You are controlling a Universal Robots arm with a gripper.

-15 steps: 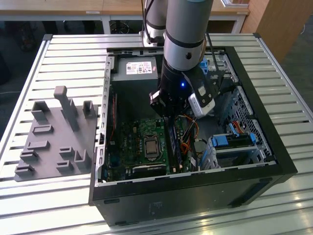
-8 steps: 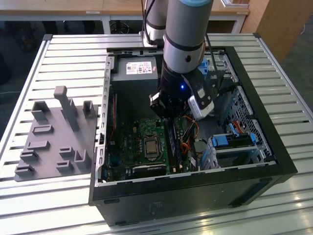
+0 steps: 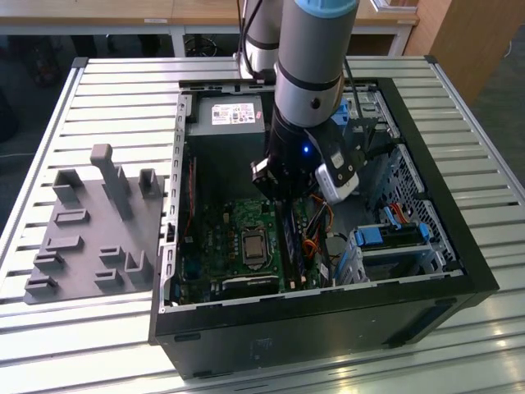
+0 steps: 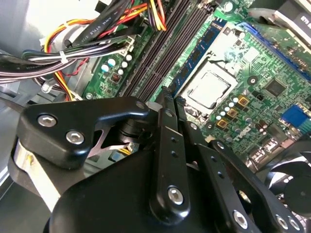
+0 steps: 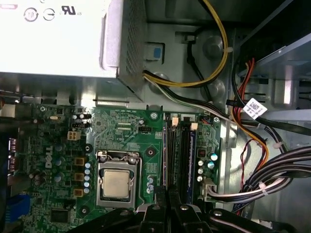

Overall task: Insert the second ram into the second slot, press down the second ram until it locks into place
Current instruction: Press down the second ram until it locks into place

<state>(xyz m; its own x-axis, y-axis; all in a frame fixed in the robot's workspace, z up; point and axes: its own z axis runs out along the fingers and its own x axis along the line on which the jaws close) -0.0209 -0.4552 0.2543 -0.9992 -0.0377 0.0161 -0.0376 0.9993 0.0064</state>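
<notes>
While the long, thin dark-blue ram stick (image 4: pixel 197 57) stands on edge in a motherboard slot just beside the square silver processor socket (image 5: pixel 115 183), the black metal gripper (image 4: pixel 171 99) hangs close above it, jaws drawn together on nothing, inside the open black computer case (image 3: pixel 328 336) on a ribbed aluminium table (image 3: pixel 123 90).

A robotics lab or workshop. A bench (image 3: pixel 98 90) of ribbed aluminium slats carries an open computer case (image 3: pixel 328 336) at its middle and a grey fixture plate (image 3: pixel 86 275) near its edge at the exterior view's left. A robot arm (image 3: pixel 312 57) reaches into the case, and wooden desks (image 3: pixel 107 12) stand beyond the far edge.
</notes>
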